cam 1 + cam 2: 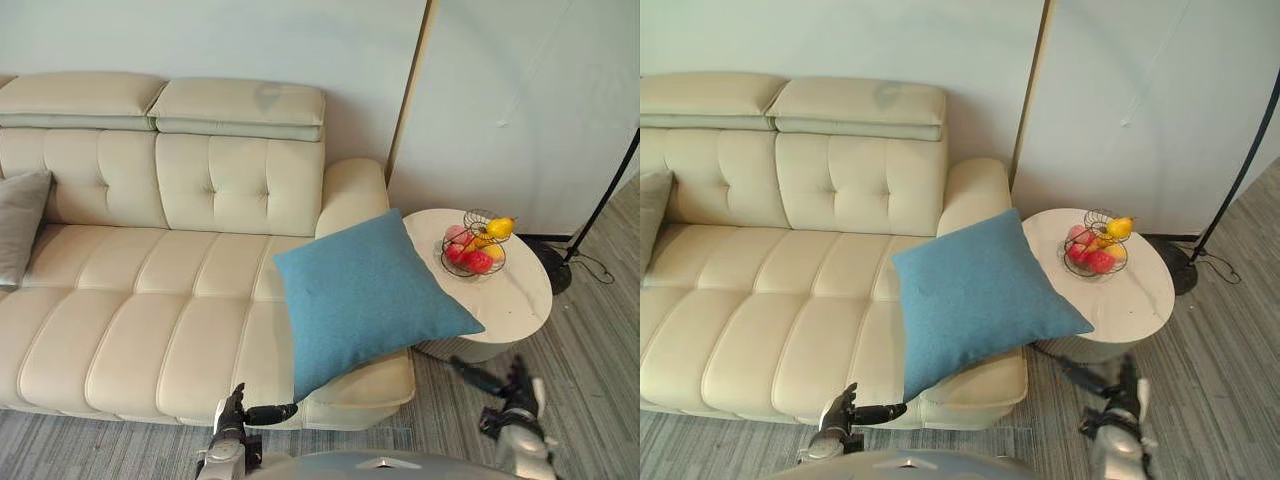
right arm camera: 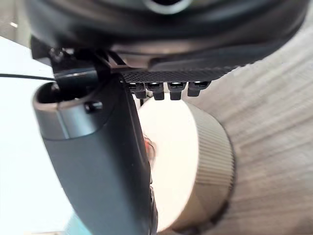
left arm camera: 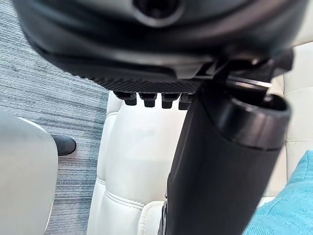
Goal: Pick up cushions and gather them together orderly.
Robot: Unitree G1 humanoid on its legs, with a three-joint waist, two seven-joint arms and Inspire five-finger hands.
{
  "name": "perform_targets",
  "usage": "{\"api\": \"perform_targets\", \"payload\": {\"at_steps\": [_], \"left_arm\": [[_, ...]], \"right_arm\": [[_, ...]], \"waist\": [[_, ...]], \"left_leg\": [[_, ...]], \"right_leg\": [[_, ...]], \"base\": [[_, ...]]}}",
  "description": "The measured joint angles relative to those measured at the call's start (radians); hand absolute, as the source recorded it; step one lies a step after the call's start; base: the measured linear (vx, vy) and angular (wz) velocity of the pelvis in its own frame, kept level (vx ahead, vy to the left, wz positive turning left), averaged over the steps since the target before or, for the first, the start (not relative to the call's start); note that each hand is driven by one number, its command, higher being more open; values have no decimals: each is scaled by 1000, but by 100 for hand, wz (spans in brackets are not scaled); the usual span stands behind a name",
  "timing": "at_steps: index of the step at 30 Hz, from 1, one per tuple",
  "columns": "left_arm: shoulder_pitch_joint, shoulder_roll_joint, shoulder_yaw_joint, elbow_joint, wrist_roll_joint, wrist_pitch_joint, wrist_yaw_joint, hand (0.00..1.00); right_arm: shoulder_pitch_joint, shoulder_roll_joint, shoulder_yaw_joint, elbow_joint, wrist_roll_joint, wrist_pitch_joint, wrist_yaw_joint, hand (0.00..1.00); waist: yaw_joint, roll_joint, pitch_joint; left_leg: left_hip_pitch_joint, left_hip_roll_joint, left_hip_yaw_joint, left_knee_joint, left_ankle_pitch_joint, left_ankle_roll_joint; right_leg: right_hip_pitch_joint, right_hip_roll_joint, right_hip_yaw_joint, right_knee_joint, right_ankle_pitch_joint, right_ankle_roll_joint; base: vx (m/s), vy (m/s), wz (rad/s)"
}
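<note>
The left hand (image 1: 236, 418) is hanging low, just before the front edge of the sofa (image 1: 150, 330). Its fingers are standing straight and its thumb is pointing sideways toward the blue cushion (image 1: 365, 295); the hand is holding nothing and is touching nothing. The right hand (image 1: 508, 400) is hovering over the grey floor (image 1: 590, 380), near the foot of the table (image 1: 510, 290). Its fingers are also standing straight, with the thumb spread out, and it is empty too.

The blue cushion is lying tilted on the right end of the sofa seat. It is leaning on the armrest, one corner is reaching over the table edge, and its lowest corner is hanging over the front of the seat, near the left thumb.

The round white table is standing just beside the armrest. A wire basket (image 1: 475, 245) with red and yellow fruit is sitting on it.

Farther back, at the left end of the seat, a grey cushion (image 1: 20, 225) is leaning against the backrest, well apart from the blue one. A dark lamp stand (image 1: 550, 270) is standing behind the table, near the wall.
</note>
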Motion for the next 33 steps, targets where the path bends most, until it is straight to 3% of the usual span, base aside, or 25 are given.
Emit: {"api": "perform_targets", "payload": {"at_steps": [4,12,22,25,33], "left_arm": [[35,29,4,-53,-22,0,9,100],[67,37,-9,-85,-50,0,8,100],[46,24,-181,-295,-91,-1,7,100],[-45,9,-242,-338,-106,-4,15,100],[-221,-12,-356,-375,-133,-4,81,100]], "right_arm": [[-2,-82,-50,-89,-29,-1,-8,100],[-34,-217,-47,-102,-23,-9,-4,100],[-161,-261,164,-47,96,-21,38,100],[-276,-253,232,27,135,-21,38,100],[-462,-199,277,64,176,-21,-30,100]], "waist": [[-23,1,-1],[-53,7,-2],[-77,46,34],[-76,61,87],[-51,65,215]], "left_leg": [[0,-11,-16,-10,6,8],[-3,-17,-45,-16,10,13],[-67,-39,-108,-31,38,26],[-127,-44,-158,-30,68,28],[-230,-47,-189,-13,111,24]], "right_leg": [[4,-9,-4,-5,0,0],[11,-10,-18,-17,2,-2],[-20,-24,-65,-44,19,0],[-50,-25,-95,-57,40,-11],[-149,-28,-113,-16,52,-13]], "base": [[-1,30,9],[-20,1,7],[0,11,16],[-57,15,39],[-81,8,13]]}}
